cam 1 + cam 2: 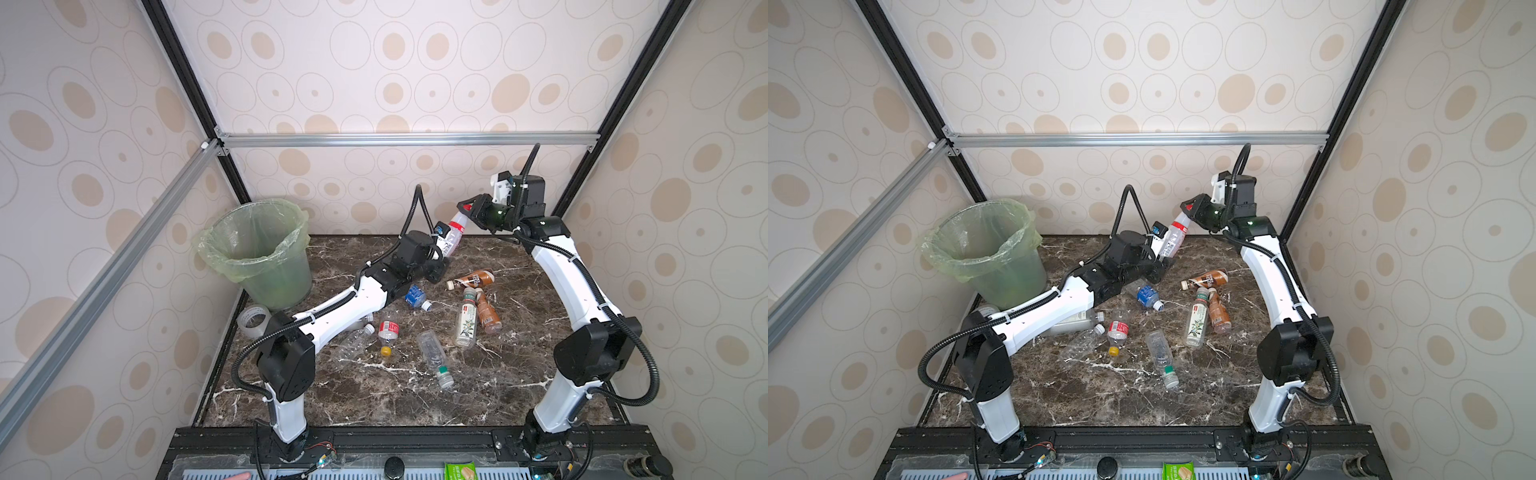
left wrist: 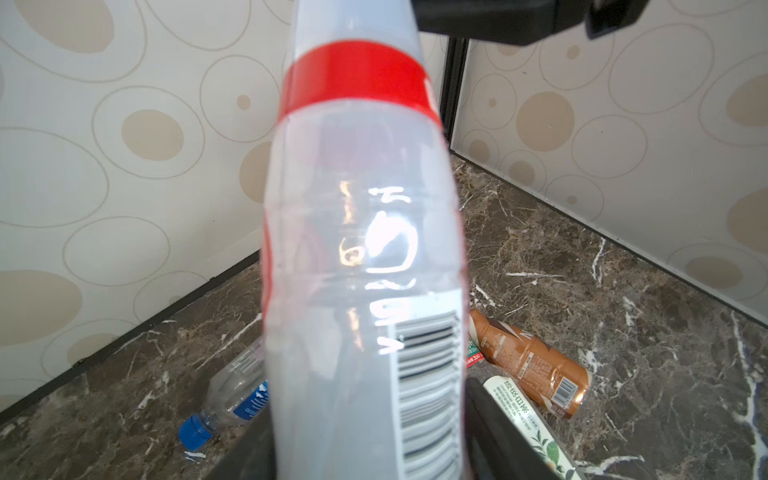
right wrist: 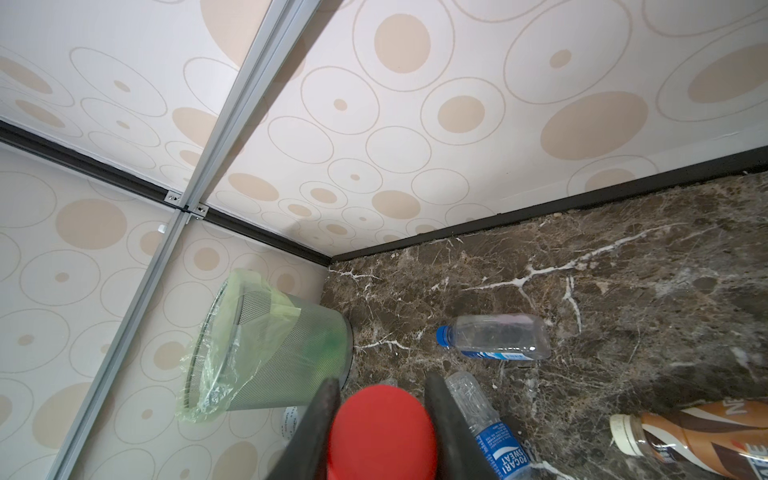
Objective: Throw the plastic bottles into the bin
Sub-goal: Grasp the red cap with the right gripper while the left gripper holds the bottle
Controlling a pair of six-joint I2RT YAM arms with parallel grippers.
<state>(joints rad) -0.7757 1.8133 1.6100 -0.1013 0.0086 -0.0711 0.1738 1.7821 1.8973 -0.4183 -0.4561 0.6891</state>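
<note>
**One red-capped bottle (image 1: 452,237) being held above the table (image 1: 415,399)**

Right gripper (image 1: 466,208) is clamping the cap; the base is sitting at the left gripper (image 1: 441,249) — its grip cannot be told. Other bottles (image 1: 465,320) are lying on the table; the bin (image 1: 226,266) is standing rear left.

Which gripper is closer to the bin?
Left. In both top views the left gripper is right of the bin, with the bottle between its fingers; the right gripper is farther right and higher, shut on that bottle's cap.
</note>
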